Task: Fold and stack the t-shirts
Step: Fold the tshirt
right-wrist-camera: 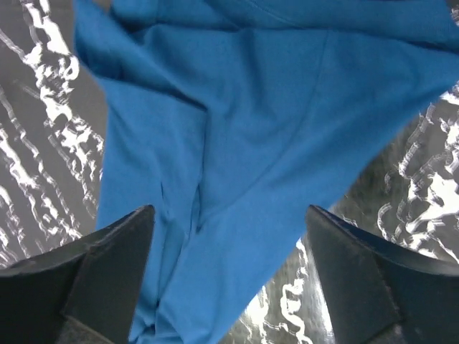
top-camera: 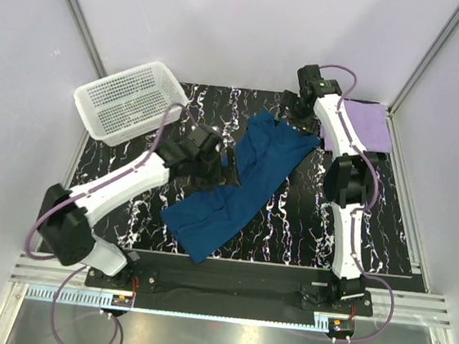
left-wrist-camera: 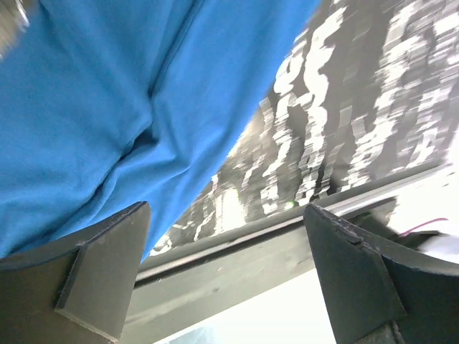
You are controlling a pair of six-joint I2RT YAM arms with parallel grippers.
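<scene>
The dark teal-blue t-shirt [top-camera: 240, 185] lies crumpled in a long diagonal strip on the black marbled table; no print shows. The pale lavender t-shirt [top-camera: 364, 125] lies folded flat at the far right. My left gripper [top-camera: 229, 164] is open and empty at the blue shirt's left edge; the shirt fills the upper left of the left wrist view [left-wrist-camera: 107, 107]. My right gripper [top-camera: 291, 113] is open and empty over the blue shirt's far end, close to the lavender shirt. In the right wrist view the blue cloth [right-wrist-camera: 244, 143] spreads below the spread jaws.
A white perforated basket [top-camera: 132, 100] stands at the far left corner. The table's near edge and metal rail [left-wrist-camera: 272, 244] show in the left wrist view. White enclosure walls surround the table.
</scene>
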